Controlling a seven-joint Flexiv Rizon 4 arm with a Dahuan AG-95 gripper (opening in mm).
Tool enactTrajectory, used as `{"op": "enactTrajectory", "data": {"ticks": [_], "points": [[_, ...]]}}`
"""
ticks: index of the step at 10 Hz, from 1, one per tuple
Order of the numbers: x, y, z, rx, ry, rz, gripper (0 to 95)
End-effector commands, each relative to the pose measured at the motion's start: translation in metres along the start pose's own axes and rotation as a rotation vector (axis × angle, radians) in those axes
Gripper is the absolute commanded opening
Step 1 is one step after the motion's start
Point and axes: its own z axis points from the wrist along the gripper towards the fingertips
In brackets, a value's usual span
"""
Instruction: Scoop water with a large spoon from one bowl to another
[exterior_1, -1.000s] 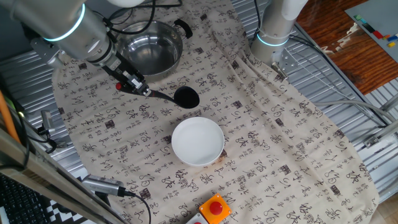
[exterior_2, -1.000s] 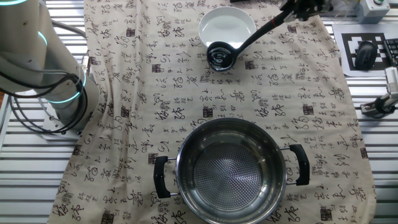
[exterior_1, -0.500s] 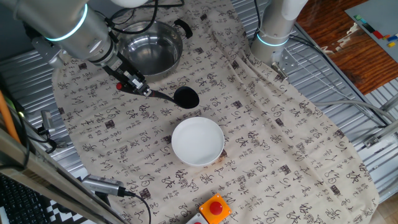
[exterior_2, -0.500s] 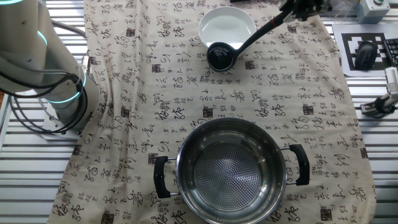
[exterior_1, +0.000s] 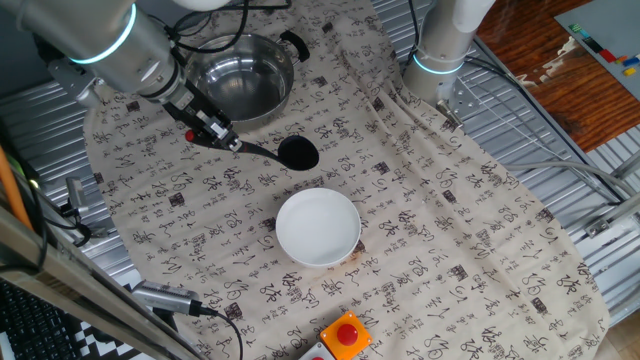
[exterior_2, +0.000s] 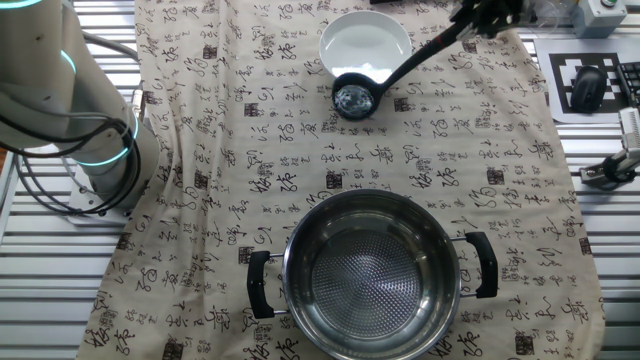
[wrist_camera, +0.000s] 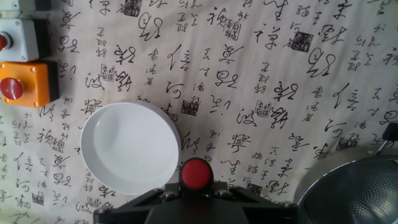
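My gripper (exterior_1: 211, 130) is shut on the thin handle of the large spoon, a black ladle whose cup (exterior_1: 298, 153) hangs well above the cloth. That cup lies between the white bowl (exterior_1: 318, 227) and the steel pot (exterior_1: 243, 75). In the other fixed view the cup (exterior_2: 352, 98) sits just below the white bowl's rim (exterior_2: 365, 45) and glints as if wet; the gripper (exterior_2: 481, 17) is at the top edge and the pot (exterior_2: 372, 270) is near. The hand view shows the ladle's red end (wrist_camera: 196, 173) in the gripper (wrist_camera: 196, 188), with the bowl (wrist_camera: 129, 148) left and the pot (wrist_camera: 354, 193) right.
An orange box with a red button (exterior_1: 345, 335) stands near the white bowl; beside it is a grey button box (wrist_camera: 15, 38). A second arm's base (exterior_1: 440, 50) stands on the patterned cloth (exterior_1: 450, 230). A printed marker tag (exterior_2: 590, 85) lies off the cloth.
The ladle cup has shifted slightly away from the white bowl toward the steel pot, with my gripper moving along with it. The bowls have not moved.
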Motion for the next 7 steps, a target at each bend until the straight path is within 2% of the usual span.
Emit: {"op": "enactTrajectory", "data": {"ticks": [1, 7], "points": [[0.0042, -0.0085, 0.0004, 0.007, 0.006, -0.016, 0.0], [0.0057, -0.0115, 0.0006, 0.009, 0.009, -0.02, 0.0]]}}
